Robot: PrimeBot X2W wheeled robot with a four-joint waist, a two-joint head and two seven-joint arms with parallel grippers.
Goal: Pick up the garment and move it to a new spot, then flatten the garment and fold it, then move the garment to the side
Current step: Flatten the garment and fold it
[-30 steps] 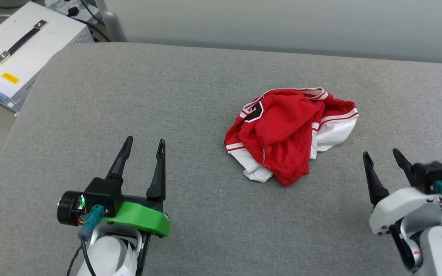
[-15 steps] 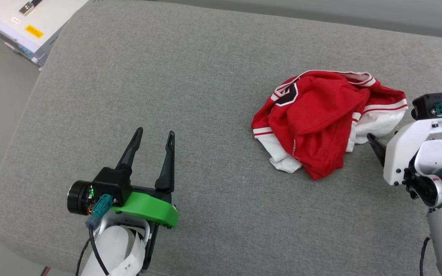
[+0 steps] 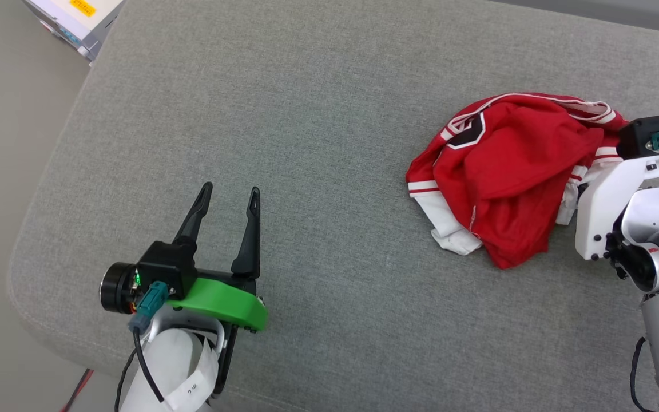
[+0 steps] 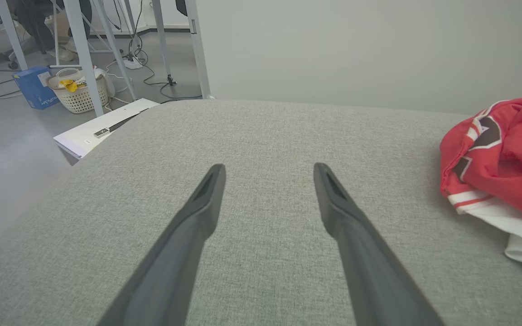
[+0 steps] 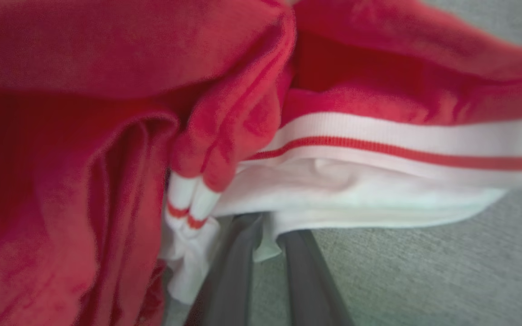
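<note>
- Watching from the side: the garment point(image 3: 507, 171) is a crumpled heap on the grey cushion point(image 3: 318, 103), over on the robot's right half of it.
- It's red cloth bunched on top, with a bit of a black white-outlined letter showing and white sleeves with striped trim poking out underneath and toward the right arm.
- The right gripper point(image 5: 268, 240) is pushed into the right edge of the heap. Its fingers point(image 5: 236, 276) are pinched nearly together, with a flap of white sleeve caught in the narrow gap, so it's gripping the garment.
- The folds get in the way there, because the white sleeve drapes over the fingertips and hides them. From the head view they're buried under the cloth too.
- The left gripper point(image 3: 232, 187) hangs low over the cushion, well apart from the garment, fingers spread wide and holding nothing.
- Off the cushion's far left corner there's a white equipment box point(image 3: 78, 17) with a yellow label.
- Past that, the left wrist view shows a woven basket point(image 4: 79, 93), a blue box point(image 4: 34, 88), pale metal frame legs point(image 4: 84, 45) and cables on the floor point(image 4: 152, 72).
- A plain grey wall point(image 4: 356, 45) runs behind the cushion's far edge.
- A red cable point(image 3: 80, 386) trails down by the left arm.
</note>
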